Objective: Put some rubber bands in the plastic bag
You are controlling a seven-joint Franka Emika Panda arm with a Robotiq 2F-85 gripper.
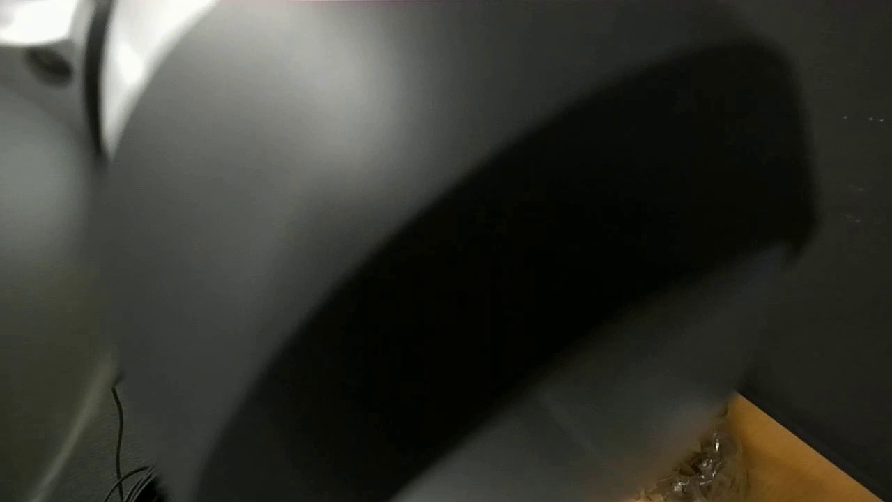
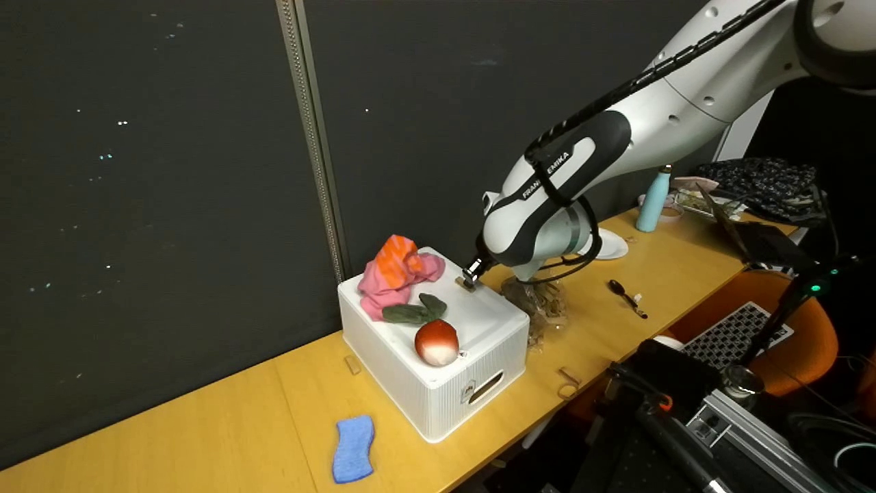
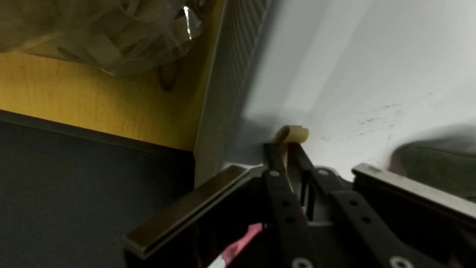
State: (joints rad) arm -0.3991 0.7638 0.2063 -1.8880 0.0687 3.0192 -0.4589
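My gripper [image 3: 285, 149] is shut on a tan rubber band [image 3: 296, 134], whose looped end sticks out past the fingertips in the wrist view. In an exterior view the gripper [image 2: 472, 272] is low at the back edge of the upturned white box's top, with the tan band [image 2: 465, 284] at its tips. I cannot tell whether the band touches the box. The clear plastic bag [image 2: 547, 301], holding several tan bands, stands on the table beside the box. It also shows at the upper left of the wrist view [image 3: 122, 37] and partly in an exterior view [image 1: 707, 460]. Its opening is not visible.
The white box [image 2: 410, 390] bears a pink-orange cloth [image 2: 400, 274], a dark green item [image 2: 414, 313] and a red-white ball [image 2: 436, 342]. Loose bands [image 2: 568, 390] and a blue sponge [image 2: 354, 450] lie on the table. A dark partition [image 2: 171, 205] stands behind. The arm blocks an exterior view.
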